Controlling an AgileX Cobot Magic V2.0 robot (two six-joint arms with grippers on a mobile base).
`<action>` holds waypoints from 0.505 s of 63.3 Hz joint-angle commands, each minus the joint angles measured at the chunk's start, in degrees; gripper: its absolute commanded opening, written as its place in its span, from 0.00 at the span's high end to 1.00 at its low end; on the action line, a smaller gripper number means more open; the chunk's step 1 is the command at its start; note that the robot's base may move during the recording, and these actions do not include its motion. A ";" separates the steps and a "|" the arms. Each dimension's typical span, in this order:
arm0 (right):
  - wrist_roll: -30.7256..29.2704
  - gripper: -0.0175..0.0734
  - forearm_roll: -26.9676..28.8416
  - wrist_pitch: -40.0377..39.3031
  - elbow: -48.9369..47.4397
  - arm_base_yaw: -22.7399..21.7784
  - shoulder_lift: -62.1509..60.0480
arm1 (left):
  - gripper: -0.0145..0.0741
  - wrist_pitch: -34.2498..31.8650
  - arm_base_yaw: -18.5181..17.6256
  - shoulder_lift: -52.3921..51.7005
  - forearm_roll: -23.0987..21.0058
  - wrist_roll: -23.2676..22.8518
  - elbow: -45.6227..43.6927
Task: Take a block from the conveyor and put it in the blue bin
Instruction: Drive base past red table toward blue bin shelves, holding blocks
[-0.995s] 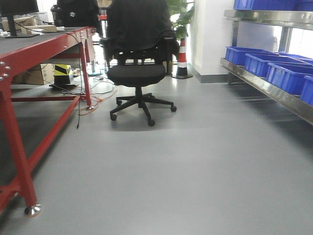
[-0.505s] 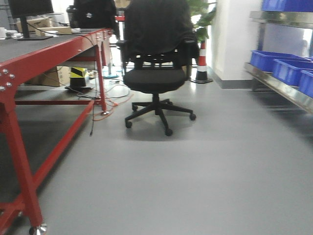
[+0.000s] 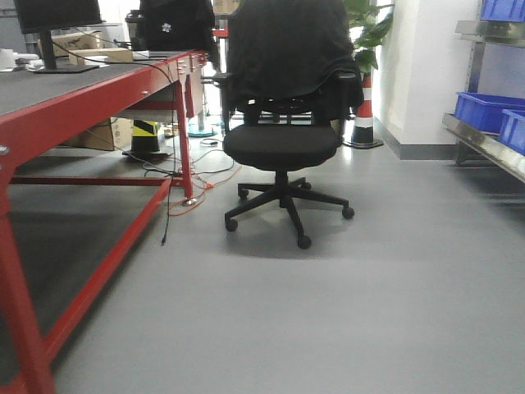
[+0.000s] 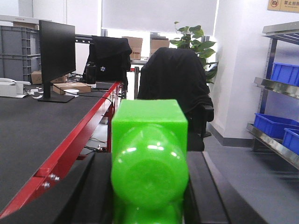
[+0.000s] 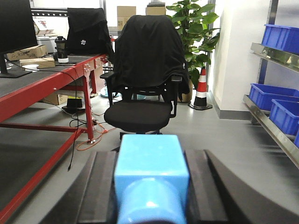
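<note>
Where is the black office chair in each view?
Front view: office chair centre, right of the red table.
Left wrist: office chair upper centre, partly behind the green block.
Right wrist: office chair centre, above the blue block.
Shared landmark: red table, left of it everywhere.

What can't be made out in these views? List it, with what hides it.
Conveyor: in no view.
Blue bins: front view, cut off by right edge.
Green block: left wrist view, lower end cut off by bottom edge.
Blue block: right wrist view, same.
Chair backrest: front view, draped by black jacket.
</note>
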 commanded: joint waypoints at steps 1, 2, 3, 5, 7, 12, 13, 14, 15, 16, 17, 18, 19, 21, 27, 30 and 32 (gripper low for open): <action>-0.32 0.99 -0.11 -0.93 0.02 0.08 -0.12 | 0.96 -1.09 -0.32 -0.18 -0.10 -0.28 0.05; -0.32 0.99 -0.11 -0.93 0.02 0.08 -0.12 | 0.96 -1.09 -0.32 -0.18 -0.10 -0.28 0.05; -0.32 0.99 -0.11 -0.93 0.02 0.08 -0.12 | 0.96 -1.09 -0.32 -0.18 -0.10 -0.28 0.05; -0.32 0.99 -0.11 -0.93 0.02 0.08 -0.12 | 0.96 -1.09 -0.32 -0.18 -0.10 -0.28 0.05; -0.32 0.99 -0.11 -0.93 0.02 0.08 -0.12 | 0.96 -1.09 -0.32 -0.18 -0.10 -0.28 0.05; -0.32 0.99 -0.11 -0.93 0.02 0.08 -0.12 | 0.96 -1.09 -0.32 -0.18 -0.10 -0.28 0.05; -0.32 0.99 -0.11 -0.93 0.02 0.08 -0.12 | 0.96 -1.09 -0.32 -0.18 -0.10 -0.28 0.05; -0.32 0.99 -0.11 -0.93 0.02 0.08 -0.12 | 0.96 -1.09 -0.32 -0.18 -0.10 -0.28 0.05; -0.32 0.99 -0.11 -0.93 0.02 0.08 -0.12 | 0.96 -1.09 -0.32 -0.18 -0.10 -0.28 0.05; -0.32 0.99 -0.11 -0.93 0.02 0.08 -0.12 | 0.96 -1.09 -0.32 -0.18 -0.10 -0.28 0.05; -0.32 0.99 -0.11 -0.93 0.02 0.08 -0.12 | 0.96 -1.09 -0.32 -0.18 -0.10 -0.28 0.05; -0.32 0.99 -0.11 -0.93 0.02 0.08 -0.12 | 0.96 -1.09 -0.32 -0.18 -0.10 -0.28 0.05; -0.32 0.99 -0.11 -0.93 0.02 0.08 -0.12 | 0.96 -1.09 -0.32 -0.18 -0.10 -0.28 0.05; -0.32 0.99 -0.11 -0.93 0.02 0.08 -0.12 | 0.96 -1.09 -0.32 -0.18 -0.10 -0.28 0.05; -0.32 0.99 -0.11 -0.93 0.02 0.08 -0.12 | 0.96 -1.09 -0.32 -0.18 -0.10 -0.28 0.05; -0.32 0.99 -0.11 -0.93 0.02 0.08 -0.12 | 0.96 -1.09 -0.32 -0.18 -0.10 -0.28 0.05; -0.32 0.99 -0.11 -0.93 0.02 0.08 -0.12 | 0.96 -1.09 -0.32 -0.18 -0.10 -0.28 0.05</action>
